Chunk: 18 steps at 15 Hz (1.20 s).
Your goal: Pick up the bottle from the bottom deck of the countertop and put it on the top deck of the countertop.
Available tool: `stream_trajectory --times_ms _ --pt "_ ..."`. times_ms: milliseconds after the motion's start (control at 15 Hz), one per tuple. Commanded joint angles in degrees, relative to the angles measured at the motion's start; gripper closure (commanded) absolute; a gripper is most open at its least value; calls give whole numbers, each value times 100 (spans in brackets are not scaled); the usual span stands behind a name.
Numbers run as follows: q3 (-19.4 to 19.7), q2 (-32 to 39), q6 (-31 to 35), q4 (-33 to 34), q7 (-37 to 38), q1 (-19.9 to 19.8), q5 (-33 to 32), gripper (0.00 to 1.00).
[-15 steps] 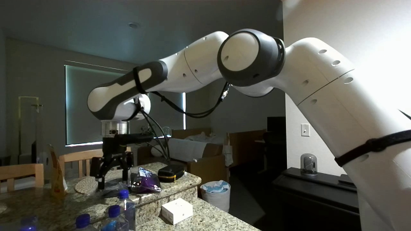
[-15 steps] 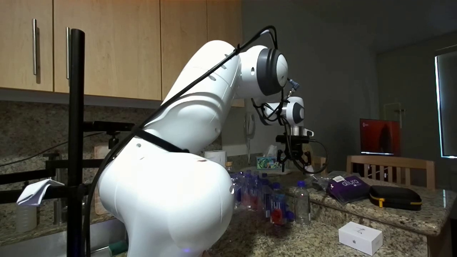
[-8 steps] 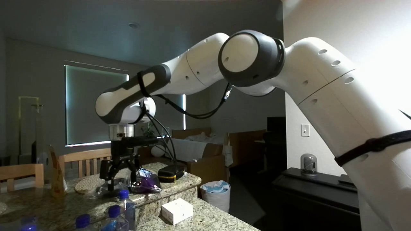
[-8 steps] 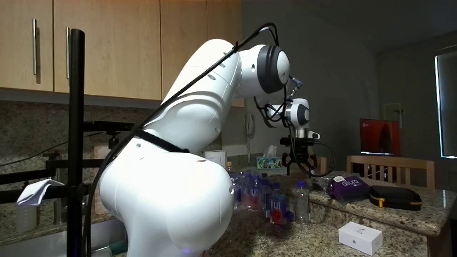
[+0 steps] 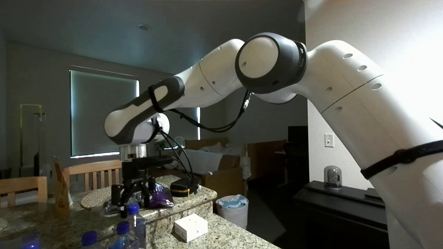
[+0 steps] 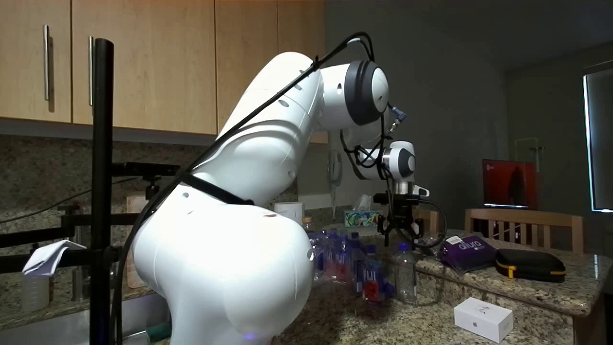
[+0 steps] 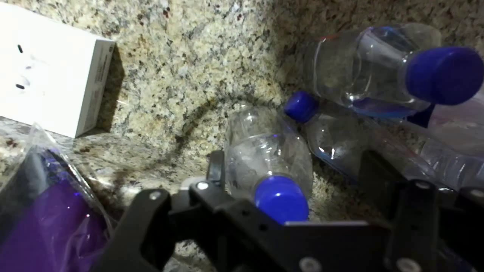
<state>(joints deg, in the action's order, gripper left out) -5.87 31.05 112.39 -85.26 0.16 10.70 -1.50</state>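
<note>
A clear plastic bottle with a blue cap stands upright on the bottom deck, close to the step. It also shows in an exterior view and in the wrist view. My gripper is open above it; the cap sits between the fingers, nearer the left one in the wrist view. In both exterior views the gripper is near cap height. A bottle with a reddish lower body stands beside the clear one. The top deck is the raised ledge.
Several blue-capped bottles crowd the bottom deck. One lies on its side beside the clear bottle. A white box sits below the step. A purple bag and a black case lie on the top deck.
In both exterior views my gripper has shifted to the right and then come down toward the clear bottle's cap. It stays open. The bottles and the box have not moved.
</note>
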Motion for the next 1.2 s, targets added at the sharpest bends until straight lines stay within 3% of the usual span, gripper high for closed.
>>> stream_trajectory --times_ms 0,400,800,1067,1133 --pt "31 -148 421 -376 325 9 23 40" --pt "67 -101 976 -566 595 62 -44 79" --pt "71 -202 1040 -566 645 125 -117 98" --pt "58 -216 1036 -544 629 186 -147 94" --pt "55 -223 1051 -547 632 192 -137 70"
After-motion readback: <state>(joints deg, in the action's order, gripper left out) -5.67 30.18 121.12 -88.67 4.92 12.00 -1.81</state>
